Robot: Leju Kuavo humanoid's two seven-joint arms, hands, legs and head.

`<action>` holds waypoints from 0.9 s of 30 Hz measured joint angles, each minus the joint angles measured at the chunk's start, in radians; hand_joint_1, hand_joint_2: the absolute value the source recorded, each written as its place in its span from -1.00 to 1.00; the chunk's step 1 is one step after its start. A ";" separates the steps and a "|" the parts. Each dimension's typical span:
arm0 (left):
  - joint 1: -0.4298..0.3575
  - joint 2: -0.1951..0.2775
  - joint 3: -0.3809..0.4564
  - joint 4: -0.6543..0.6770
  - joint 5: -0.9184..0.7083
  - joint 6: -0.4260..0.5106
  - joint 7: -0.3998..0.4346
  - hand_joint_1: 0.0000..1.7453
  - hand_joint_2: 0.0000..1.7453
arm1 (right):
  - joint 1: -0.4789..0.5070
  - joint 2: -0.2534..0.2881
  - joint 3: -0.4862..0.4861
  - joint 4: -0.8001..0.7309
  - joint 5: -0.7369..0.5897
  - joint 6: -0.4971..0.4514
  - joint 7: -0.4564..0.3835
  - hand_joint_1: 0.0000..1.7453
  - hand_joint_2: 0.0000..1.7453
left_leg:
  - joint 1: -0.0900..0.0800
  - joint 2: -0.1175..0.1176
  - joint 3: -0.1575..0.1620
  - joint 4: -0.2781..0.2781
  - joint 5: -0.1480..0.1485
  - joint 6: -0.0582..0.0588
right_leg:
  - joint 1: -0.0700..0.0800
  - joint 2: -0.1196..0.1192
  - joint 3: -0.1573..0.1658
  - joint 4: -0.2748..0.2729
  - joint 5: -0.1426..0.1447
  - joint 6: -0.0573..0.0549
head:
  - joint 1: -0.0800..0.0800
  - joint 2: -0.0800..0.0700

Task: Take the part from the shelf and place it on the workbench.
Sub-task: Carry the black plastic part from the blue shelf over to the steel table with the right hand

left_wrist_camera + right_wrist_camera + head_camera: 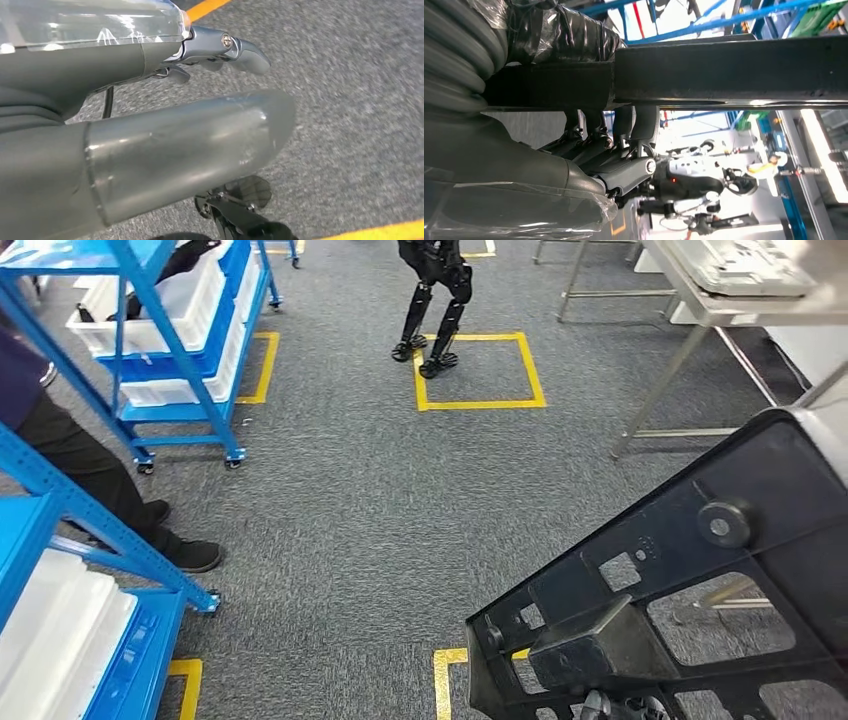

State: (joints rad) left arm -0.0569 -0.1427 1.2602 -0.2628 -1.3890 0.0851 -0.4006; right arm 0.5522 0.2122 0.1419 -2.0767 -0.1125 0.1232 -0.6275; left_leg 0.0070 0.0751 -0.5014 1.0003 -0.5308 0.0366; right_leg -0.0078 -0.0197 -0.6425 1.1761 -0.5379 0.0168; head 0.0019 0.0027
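The part [690, 570] is a large black plastic frame with cut-out windows and a round boss. It hangs tilted above the carpet at the lower right of the head view. My right hand [614, 150] grips it from below, fingers [639, 125] wrapped over a flat black bar of the part [724, 72]. My left hand [200, 145] hangs over the grey carpet, holding nothing, with its fingers [245, 50] stretched out. The workbench [720, 312], a metal-legged table, stands at the far right.
A grey tray [740, 265] lies on the workbench. Blue shelves [170, 330] with white bins stand at the left, and a person's legs and black shoes [190, 555] are beside them. Another robot's legs [430, 320] stand by a yellow floor square [480, 370].
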 joint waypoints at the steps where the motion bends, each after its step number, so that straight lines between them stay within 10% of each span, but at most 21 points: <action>1: -0.001 0.000 0.000 0.000 0.000 -0.001 0.000 -1.00 -1.00 | -0.002 0.000 0.001 0.001 0.002 0.000 0.001 1.00 1.00 | -0.002 0.010 0.003 0.000 -0.003 -0.002 | 0.006 -0.027 0.038 -0.067 0.021 -0.007 | 0.000 0.000; 3: -0.001 0.000 0.000 0.000 0.000 -0.003 0.000 -1.00 -1.00 | -0.005 -0.001 0.003 0.001 0.005 0.000 0.002 1.00 1.00 | -0.005 0.027 0.007 0.001 -0.007 -0.009 | 0.019 -0.062 0.077 -0.142 0.037 -0.019 | 0.000 0.000; 6: -0.004 0.000 0.000 0.000 0.000 -0.003 0.000 -1.00 -1.00 | -0.006 -0.002 0.006 0.002 0.008 0.000 0.003 1.00 1.00 | -0.005 0.045 0.014 0.002 -0.015 -0.022 | 0.021 -0.037 0.076 -0.156 0.041 -0.031 | 0.000 0.000; 10: -0.001 0.001 0.000 0.000 0.000 -0.004 0.000 -1.00 -1.00 | -0.013 -0.002 0.011 0.005 0.010 -0.002 0.007 1.00 1.00 | 0.002 -0.053 -0.052 0.158 -0.110 -0.035 | 0.009 0.010 0.081 -0.172 0.054 -0.049 | -0.001 0.000; 12: 0.003 0.001 0.000 0.000 0.002 -0.006 0.000 -1.00 -1.00 | -0.017 -0.004 0.015 0.011 0.011 -0.008 0.008 1.00 1.00 | 0.005 -0.067 -0.105 0.265 -0.144 -0.040 | 0.008 0.039 0.080 -0.170 0.054 -0.050 | -0.001 0.000; 14: 0.004 0.003 0.000 0.000 0.005 -0.010 -0.001 -1.00 -1.00 | -0.026 -0.005 0.020 0.019 0.013 -0.018 0.008 1.00 1.00 | 0.010 -0.071 -0.104 0.245 -0.101 -0.045 | 0.005 0.071 0.080 -0.162 0.052 -0.047 | -0.001 0.000; 17: 0.002 0.010 0.001 0.000 0.013 -0.016 -0.003 -1.00 -1.00 | -0.049 -0.007 0.031 0.033 0.014 -0.026 0.008 1.00 1.00 | 0.020 -0.125 -0.035 0.072 -0.012 -0.050 | 0.000 0.113 0.072 -0.138 0.043 -0.031 | 0.000 0.000; 21: 0.001 0.013 0.006 0.000 0.025 -0.018 -0.006 -1.00 -1.00 | -0.074 -0.014 0.053 0.057 0.014 -0.037 0.008 1.00 1.00 | 0.018 -0.129 -0.024 0.033 -0.004 -0.029 | -0.004 0.149 0.050 -0.128 0.049 -0.006 | 0.000 0.000; 27: 0.008 0.018 0.011 0.000 0.028 -0.020 -0.013 -1.00 -1.00 | -0.097 -0.025 0.065 0.086 0.014 -0.045 0.008 1.00 1.00 | 0.011 -0.049 -0.029 0.024 0.006 -0.005 | -0.001 0.028 -0.069 0.119 -0.079 0.010 | 0.002 0.000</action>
State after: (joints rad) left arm -0.0486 -0.1246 1.2715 -0.2628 -1.3615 0.0655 -0.4132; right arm 0.4548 0.1867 0.2073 -1.9909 -0.0988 0.0784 -0.6195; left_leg 0.0180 0.0261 -0.5301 1.0243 -0.5252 0.0321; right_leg -0.0083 0.0079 -0.7111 1.2954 -0.6172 0.0269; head 0.0038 0.0027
